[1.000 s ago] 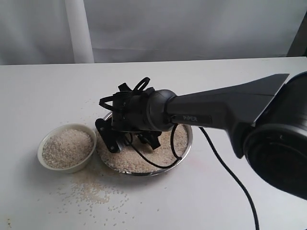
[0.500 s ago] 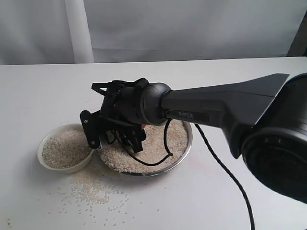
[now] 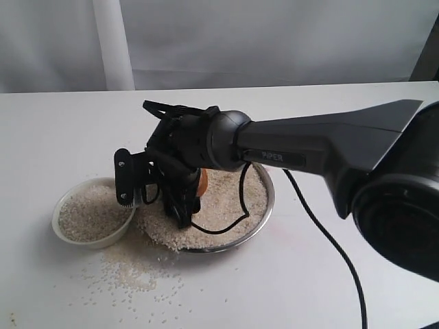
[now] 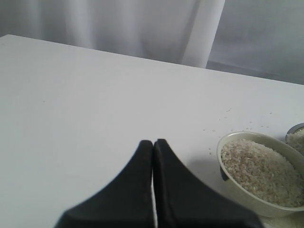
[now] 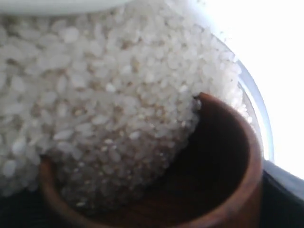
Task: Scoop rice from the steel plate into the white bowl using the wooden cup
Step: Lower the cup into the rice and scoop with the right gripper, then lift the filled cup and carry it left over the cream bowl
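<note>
Where the right arm reaches across the steel plate (image 3: 269, 204), the right gripper (image 3: 156, 197) is seen clenched around the wooden cup (image 5: 223, 156), of which only a reddish sliver is shown in the exterior view. The cup is tipped with its mouth pressed into the rice (image 5: 95, 71) heaped in the plate, and grains are banked into its dark inside, covering about half of the opening. It is held over the plate's left part, on the side next to the white bowl (image 3: 89, 241), which is set just beside the plate and is filled nearly to its rim with rice. Loose grains are scattered on the tabletop (image 3: 68, 123) in front of both vessels. The left gripper (image 4: 153, 143) is held with its fingers pressed together, nothing between them, above bare tabletop near the bowl.
</note>
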